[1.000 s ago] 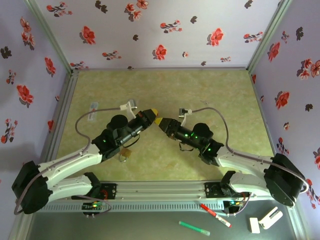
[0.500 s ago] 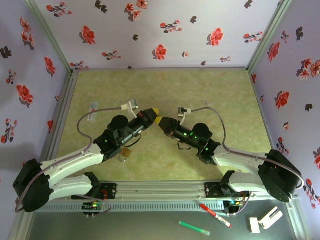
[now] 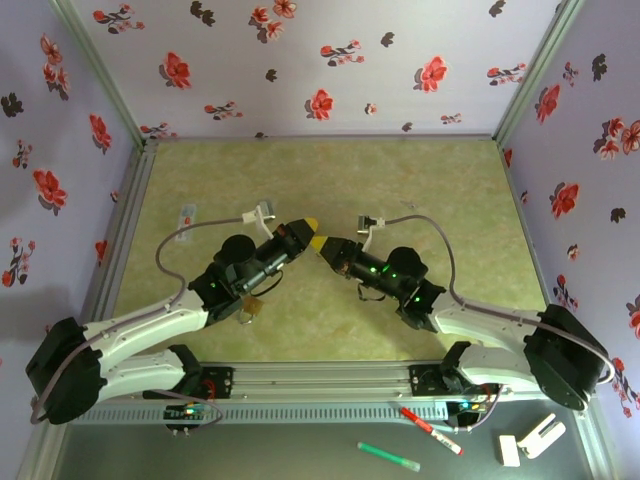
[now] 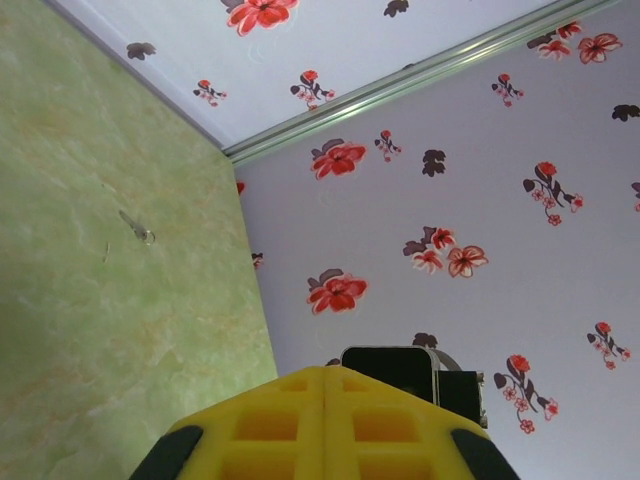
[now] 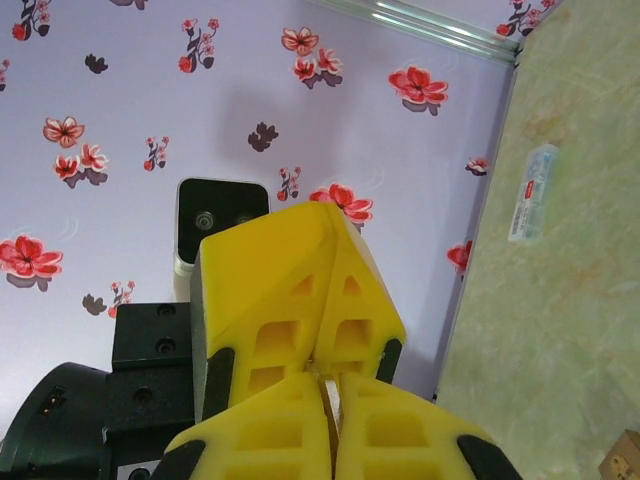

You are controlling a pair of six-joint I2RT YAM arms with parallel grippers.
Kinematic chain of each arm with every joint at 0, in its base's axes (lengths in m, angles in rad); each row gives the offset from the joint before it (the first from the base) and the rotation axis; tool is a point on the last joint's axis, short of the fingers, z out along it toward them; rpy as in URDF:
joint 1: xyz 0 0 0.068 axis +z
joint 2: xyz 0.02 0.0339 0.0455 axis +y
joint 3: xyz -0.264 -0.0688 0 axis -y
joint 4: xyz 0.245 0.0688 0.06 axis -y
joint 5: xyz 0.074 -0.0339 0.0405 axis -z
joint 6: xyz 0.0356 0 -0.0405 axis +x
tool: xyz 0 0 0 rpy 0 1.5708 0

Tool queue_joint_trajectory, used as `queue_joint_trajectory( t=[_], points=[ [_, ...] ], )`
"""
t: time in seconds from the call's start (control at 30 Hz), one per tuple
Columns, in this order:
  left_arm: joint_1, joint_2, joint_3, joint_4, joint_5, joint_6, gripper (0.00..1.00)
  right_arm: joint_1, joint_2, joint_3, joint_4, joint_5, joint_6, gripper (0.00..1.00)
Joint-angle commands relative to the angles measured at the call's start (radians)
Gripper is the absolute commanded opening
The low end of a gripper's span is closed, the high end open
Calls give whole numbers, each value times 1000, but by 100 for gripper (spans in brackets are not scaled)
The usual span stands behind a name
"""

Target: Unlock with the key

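Facing tip to tip, the left pincer [image 3: 309, 225] and right pincer [image 3: 321, 241] are both sitting with jaws together. The tiny metal key [image 4: 137, 229] is held between the two pincers; pushing closer risks jamming the tips.

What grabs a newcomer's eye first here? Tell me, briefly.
The left pincer and right pincer, both yellow and shut, meet tip to tip over the middle of the green table. Purple walls strewn with red flowers surround them, and a brass padlock lies by the left arm.
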Motion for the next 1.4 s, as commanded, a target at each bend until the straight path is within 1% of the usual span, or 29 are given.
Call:
queue_joint_trajectory(
  t=[0.0, 0.2, 0.33, 0.37, 0.43, 0.5, 0.6, 0.67, 0.73, 0.8, 0.87, 0.9, 0.97, 1.03, 1.07, 1.1, 1.17, 1.23, 1.37],
  points=[
    [-3, 2, -18, 0, -36, 12, 0, 7, -45, 5, 19, -13, -32, 0],
    [-2, 11, -14, 5, -30, 11, 0, 8, -60, 7, 11, -16, -39, 0],
    [0, -8, -25, -20, -50, 7, 27, 8, -81, 5, -9, -11, -44, 0],
    [7, -18, -25, -41, -55, 9, 42, 8, -95, 3, -25, -9, -50, 0],
    [30, -53, -21, -90, -59, 12, 56, 8, -126, 1, -78, 2, -69, 0],
    [64, -96, -5, -177, -60, 15, 77, 8, -170, -1, -150, 14, -90, 0],
    [126, -161, 32, -343, -55, 47, 93, 8, -236, -5, -257, 33, -123, 0],
    [176, -187, 70, -459, -25, 87, 98, 6, -278, -2, -334, 45, -143, 0],
    [240, -185, 120, -582, 35, 143, 100, 6, -319, 7, -421, 61, -165, 0],
    [301, -161, 181, -697, 102, 241, 100, 4, -351, 19, -508, 75, -193, 0],
    [330, -103, 282, -837, 148, 421, 100, -2, -380, 56, -646, 93, -229, 0],
    [331, -62, 335, -912, 149, 507, 100, -7, -386, 76, -716, 102, -250, 0],
    [328, 54, 450, -1078, 151, 697, 99, -23, -393, 136, -888, 122, -297, 0],
    [324, 175, 538, -1196, 150, 843, 97, -39, -391, 181, -1014, 134, -337, 0],
    [319, 244, 577, -1247, 149, 917, 95, -48, -391, 199, -1059, 136, -349, 0],
    [313, 302, 614, -1288, 135, 965, 94, -59, -391, 211, -1090, 135, -355, 0],
    [291, 436, 699, -1361, 72, 1056, 92, -73, -396, 227, -1132, 130, -365, 0],
    [272, 553, 775, -1405, 13, 1123, 90, -76, -404, 231, -1151, 133, -364, 0],
    [252, 755, 918, -1444, -42, 1209, 88, -79, -416, 212, -1150, 129, -339, 0]
  ],
)
